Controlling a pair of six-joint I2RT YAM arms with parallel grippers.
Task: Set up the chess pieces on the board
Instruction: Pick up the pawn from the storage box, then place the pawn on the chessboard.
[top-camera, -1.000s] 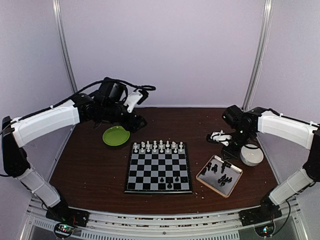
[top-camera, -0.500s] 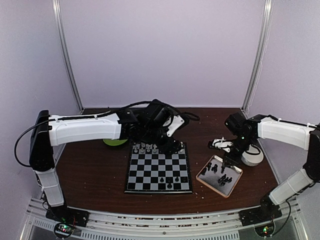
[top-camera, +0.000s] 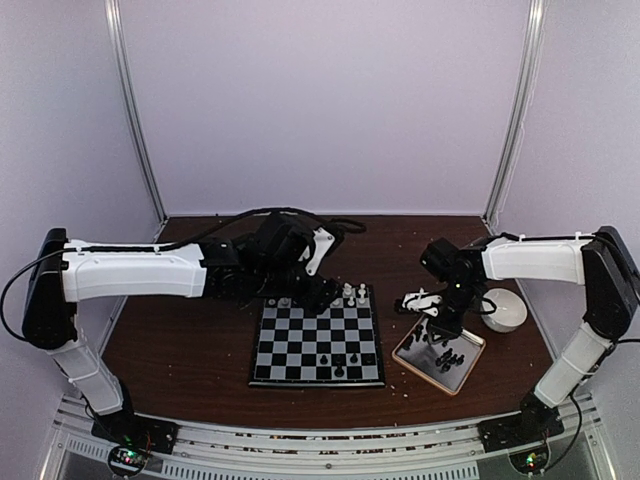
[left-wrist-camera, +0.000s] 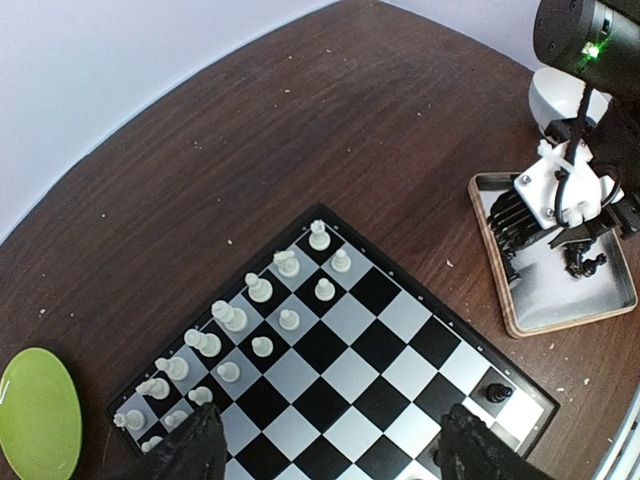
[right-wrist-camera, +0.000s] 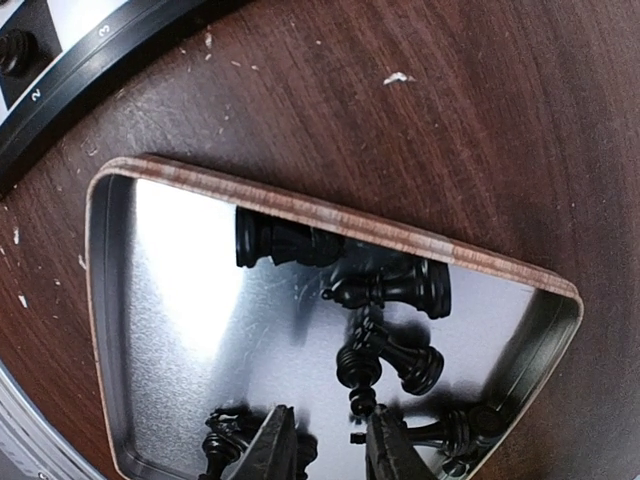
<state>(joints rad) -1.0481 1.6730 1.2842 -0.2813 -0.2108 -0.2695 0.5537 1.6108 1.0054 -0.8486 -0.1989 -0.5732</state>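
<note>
Top external view: the left arm (top-camera: 130, 272), a second ago bent over the green plate (left-wrist-camera: 35, 425) left of the board (top-camera: 300, 345), now stretches low along the board's far edge. The left fingers (left-wrist-camera: 200, 445) are spread wide and empty above the white chess pieces (left-wrist-camera: 258, 290) ranked in the two far rows. The right arm (top-camera: 530, 258) has lowered from above the tray's far edge into the tray right of the board, wrist tipped down. The right fingers (right-wrist-camera: 272, 450) stand narrowly apart over loose black chess pieces (right-wrist-camera: 390, 285); whether they grip one cannot be told. A few more stand on the board's near rows.
</note>
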